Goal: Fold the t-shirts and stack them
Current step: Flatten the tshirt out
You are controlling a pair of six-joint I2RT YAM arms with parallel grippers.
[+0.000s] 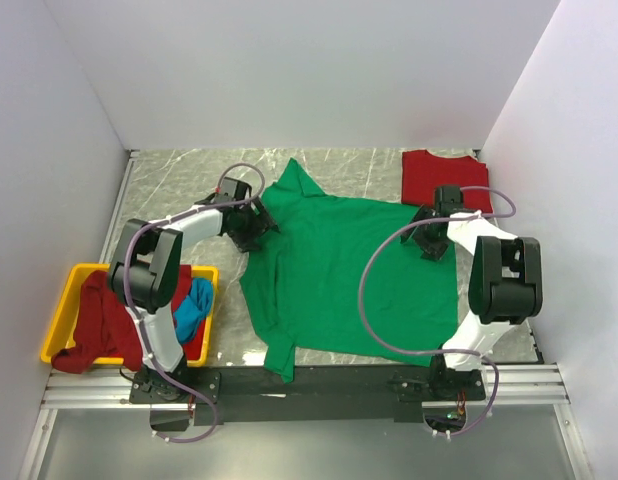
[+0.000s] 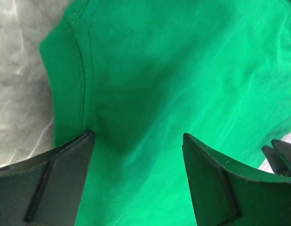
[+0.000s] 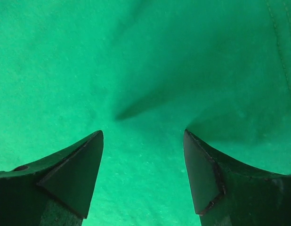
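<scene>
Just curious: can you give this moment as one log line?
green t-shirt spread out | left gripper open over its edge | right gripper open over it | red t-shirt folded aside

I find nothing to read in any of my views: no words, labels, brand marks, numbers or signs.
</scene>
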